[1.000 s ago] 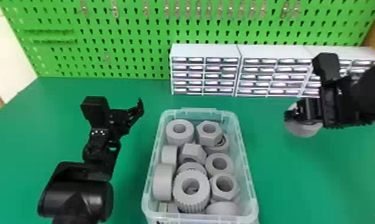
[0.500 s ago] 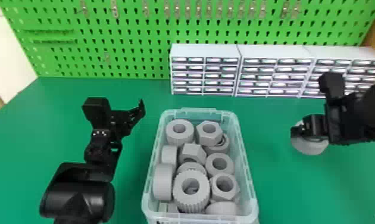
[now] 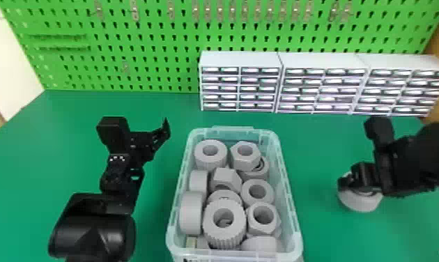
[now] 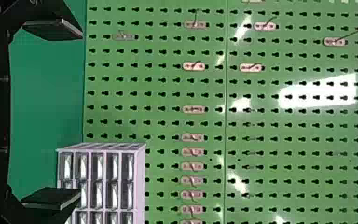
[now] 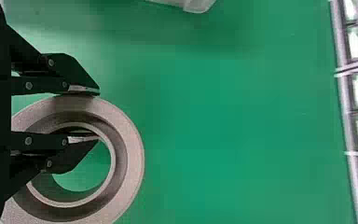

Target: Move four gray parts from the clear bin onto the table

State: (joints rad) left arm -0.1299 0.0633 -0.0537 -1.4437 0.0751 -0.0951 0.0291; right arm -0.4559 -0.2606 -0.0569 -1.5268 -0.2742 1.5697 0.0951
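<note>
Right of the clear plastic bin (image 3: 291,205), toward its near end, a gray ring-shaped part (image 3: 361,203) is being shifted, its wall being pinched by the right black fingers (image 5: 70,77). The left black fingers (image 4: 51,198) are being held spread. Tipping at release is perhaps being risked by off-center gripping.

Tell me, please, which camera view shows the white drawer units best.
The head view: it has the three white drawer units side by side. The left wrist view catches part, sideways; the right wrist view, a strip along its edge.
</note>
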